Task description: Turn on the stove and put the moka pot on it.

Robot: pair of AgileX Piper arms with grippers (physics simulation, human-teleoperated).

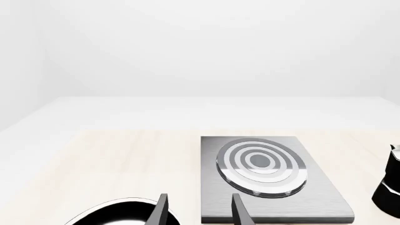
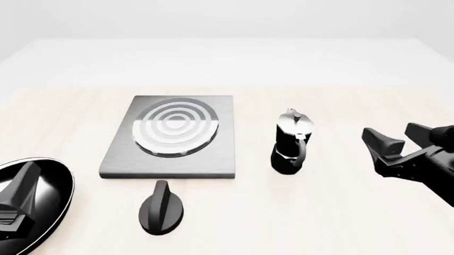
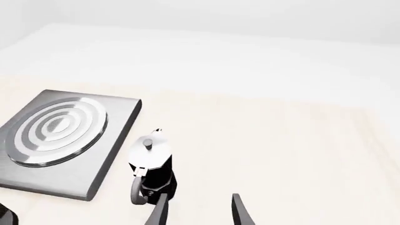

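The stove [image 2: 212,154] is a flat grey plate with a shiny ringed burner [image 2: 175,127], left of the table's centre. Its black oval knob [image 2: 161,208] lies apart, in front of the plate. The moka pot [image 2: 291,143] stands upright just right of the stove, nothing holding it. My right gripper [image 2: 401,139] is open and empty, to the right of the pot and apart from it. In the right wrist view the pot [image 3: 151,164] is just beyond the fingers [image 3: 240,211]. My left gripper [image 2: 25,178] is open and empty, low at the front left over the frying pan.
A round black frying pan [image 2: 50,186] lies at the front left corner, under the left gripper; it also shows in the left wrist view [image 1: 119,213]. The stove [image 1: 312,192] and the pot's edge [image 1: 390,183] show there too.
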